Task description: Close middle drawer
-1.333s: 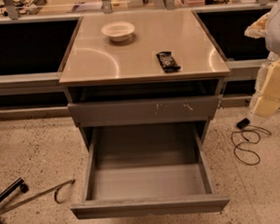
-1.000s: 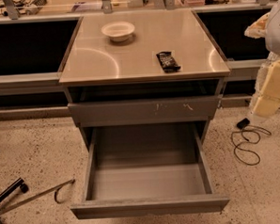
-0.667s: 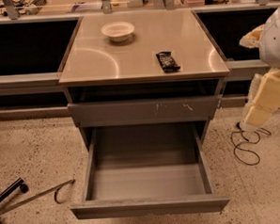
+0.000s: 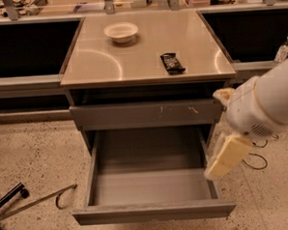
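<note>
Grey sheet metal is what sits closest to me: the plain front panel of the middle drawer [image 4: 154,212], with no handle and no marks on it. The drawer is pulled far out of the cabinet over the speckled floor [image 4: 34,151]. Behind the panel its deep rectangular tray lies open, and I can see nothing in it.

The gripper [image 4: 225,157] hangs at the right side of that tray, over the right wall and well back from the front panel. It is a cream-coloured piece below the arm's bulky white body. It is fully open.

That position is what worries me. To shut the drawer, the push has to land on the front panel, so the gripper must first come round to the near side. If it drops or drives forward where it is now, it could snag the side wall. It could also get caught between the drawer and the cabinet frame. A push far off-centre on such a wide panel might skew the drawer on its runners and jam it. A smooth face also gives little to stop a slip.

Further back is the upper drawer front [image 4: 134,115], which is shut and flecked with white scuffs. The arm's white housing is close beside its right end and could knock it. On the countertop [image 4: 97,61] beyond lie a dark packet [image 4: 172,63] and, furthest away, a pale bowl [image 4: 121,31].
</note>
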Tool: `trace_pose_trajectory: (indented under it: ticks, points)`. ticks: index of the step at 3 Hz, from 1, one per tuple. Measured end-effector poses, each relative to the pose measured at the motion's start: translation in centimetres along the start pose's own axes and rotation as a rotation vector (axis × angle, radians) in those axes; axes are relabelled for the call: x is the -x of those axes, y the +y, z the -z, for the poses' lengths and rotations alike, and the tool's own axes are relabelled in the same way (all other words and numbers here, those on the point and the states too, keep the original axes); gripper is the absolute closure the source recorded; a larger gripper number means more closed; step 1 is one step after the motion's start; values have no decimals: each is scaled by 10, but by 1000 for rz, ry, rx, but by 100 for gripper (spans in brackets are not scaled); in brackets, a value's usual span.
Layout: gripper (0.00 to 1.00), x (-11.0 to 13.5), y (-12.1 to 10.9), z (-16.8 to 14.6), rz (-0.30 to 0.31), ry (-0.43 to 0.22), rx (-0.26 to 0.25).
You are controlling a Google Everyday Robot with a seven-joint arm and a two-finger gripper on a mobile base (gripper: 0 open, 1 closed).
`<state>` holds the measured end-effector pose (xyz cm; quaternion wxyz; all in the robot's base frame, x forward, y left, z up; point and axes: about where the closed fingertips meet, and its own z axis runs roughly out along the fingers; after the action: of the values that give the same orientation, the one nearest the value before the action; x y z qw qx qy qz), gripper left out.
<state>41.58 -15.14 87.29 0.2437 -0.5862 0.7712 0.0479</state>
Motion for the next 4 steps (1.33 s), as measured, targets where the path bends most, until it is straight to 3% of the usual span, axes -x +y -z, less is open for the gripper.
trace_pose_trajectory:
  ticks: [1, 2, 3, 4]
  points:
    - [0, -11, 38, -69, -41, -55, 56]
    - [0, -51, 93, -136, -121, -54, 162]
    - [0, -51, 93, -137, -121, -55, 162]
    - [0, -61, 101, -159, -135, -77, 186]
